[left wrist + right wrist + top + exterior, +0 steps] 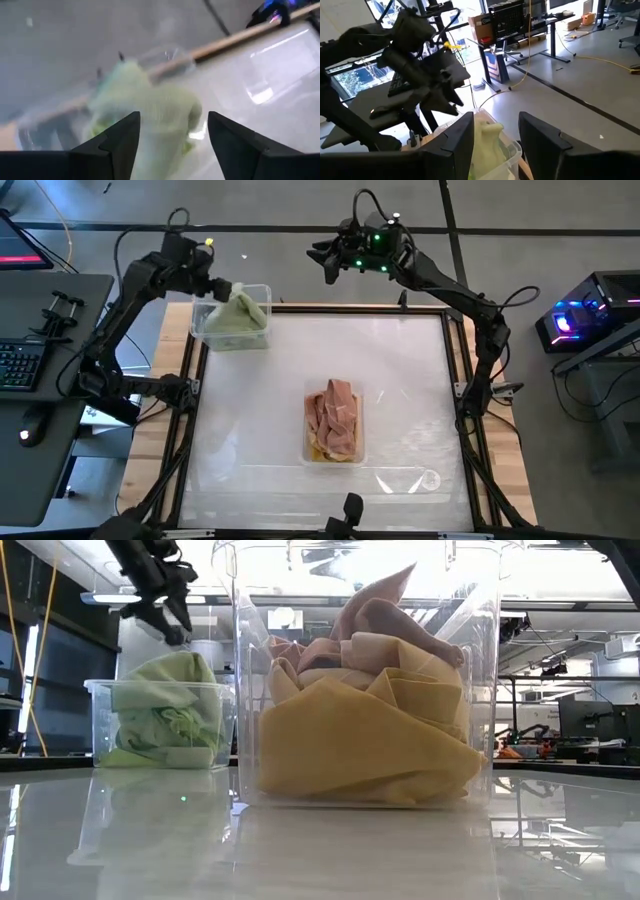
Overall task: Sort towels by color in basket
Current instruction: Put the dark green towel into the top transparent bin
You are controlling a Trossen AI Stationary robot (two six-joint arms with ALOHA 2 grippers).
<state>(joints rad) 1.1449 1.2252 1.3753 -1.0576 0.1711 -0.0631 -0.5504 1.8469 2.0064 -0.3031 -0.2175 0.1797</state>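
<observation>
I held my left tool (pixel 222 288), fingers apart, over the ten o'clock bin (pixel 262 292) so the pale green towel (pixel 240 315) joined its colour, while my right tool (pixel 325 260), fingers parted and empty, waited at twelve o'clock.

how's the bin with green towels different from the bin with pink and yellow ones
The green-towel bin sits at the table's far left corner under the left end effector; the pink-and-yellow bin sits near the middle with no arm over it. One holds only green cloths, the other pink over mustard. Both are clear plastic and heaped full.
</observation>
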